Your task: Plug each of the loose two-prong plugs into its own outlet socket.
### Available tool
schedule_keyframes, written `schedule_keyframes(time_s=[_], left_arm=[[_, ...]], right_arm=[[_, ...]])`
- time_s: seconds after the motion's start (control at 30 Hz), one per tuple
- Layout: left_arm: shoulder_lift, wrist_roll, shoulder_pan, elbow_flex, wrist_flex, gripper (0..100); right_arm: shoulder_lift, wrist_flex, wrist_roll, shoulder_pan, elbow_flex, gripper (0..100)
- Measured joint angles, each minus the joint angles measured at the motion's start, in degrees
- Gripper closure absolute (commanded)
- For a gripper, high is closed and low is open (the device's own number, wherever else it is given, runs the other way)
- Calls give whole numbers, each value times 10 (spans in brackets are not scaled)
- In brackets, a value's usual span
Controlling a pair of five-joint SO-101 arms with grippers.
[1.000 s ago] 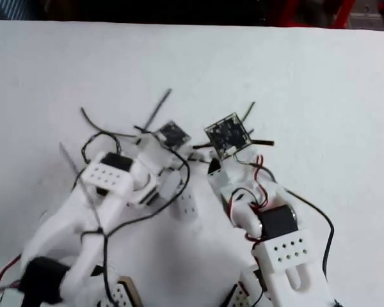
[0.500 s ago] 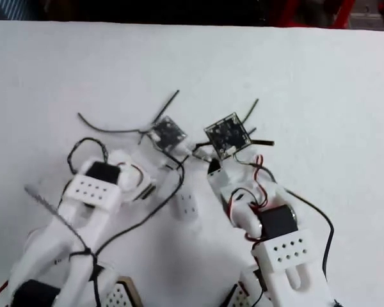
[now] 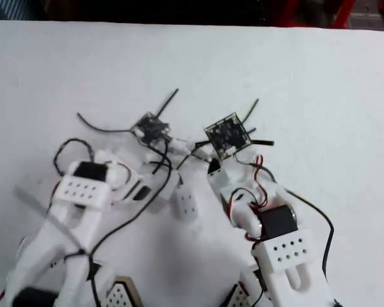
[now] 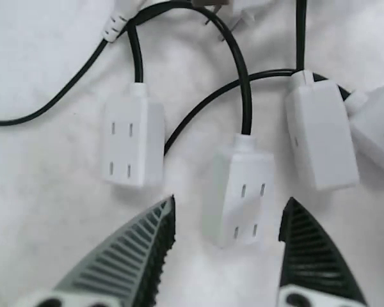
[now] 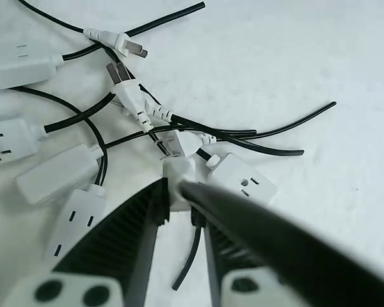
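Note:
My right gripper (image 5: 179,190) is shut on a white two-prong plug (image 5: 178,171), its prongs (image 5: 169,144) sticking out past the fingertips. A white outlet socket (image 5: 241,182) lies right beside that plug. Two loose plugs (image 5: 124,43) (image 5: 133,101) on black cords rest farther out. My left gripper (image 4: 229,206) is open, one finger either side of the near end of a white outlet socket (image 4: 244,192) that lies flat, slots up. More sockets (image 4: 133,144) (image 4: 321,139) lie on either side of it. From above, both wrists (image 3: 150,130) (image 3: 228,135) hang over the cord tangle.
Black cords (image 5: 256,133) loop across the white table (image 3: 320,83). Several more white sockets (image 5: 56,173) (image 5: 20,62) lie beside the right gripper. One socket (image 3: 185,203) sits between the two arms. The table's far edge (image 3: 192,23) lies well beyond the tangle.
The left arm has drawn back and to the left, its wrist sliding leftward over the cords. The right arm has stayed still with the plug in its gripper.

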Motion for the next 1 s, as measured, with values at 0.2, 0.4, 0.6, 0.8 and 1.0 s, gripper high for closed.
schedule_keyframes(time_s=[0.2, 0.4, 0.6, 0.8, 1.0], left_arm=[[-167, 0, -85, 0, 74, 736], [-244, 0, -161, 58, 75, 736], [-244, 6, -211, 136, 11, 740], [-244, 68, -285, 178, -55, 740], [-246, 110, -324, 196, -76, 740]], right_arm=[[0, 0, 0, -11, 0, 981], [0, 1, 0, -97, 0, 981], [32, 0, 0, -207, 0, 981], [164, -40, 0, -299, -11, 981], [260, -43, 0, -318, -70, 981]])
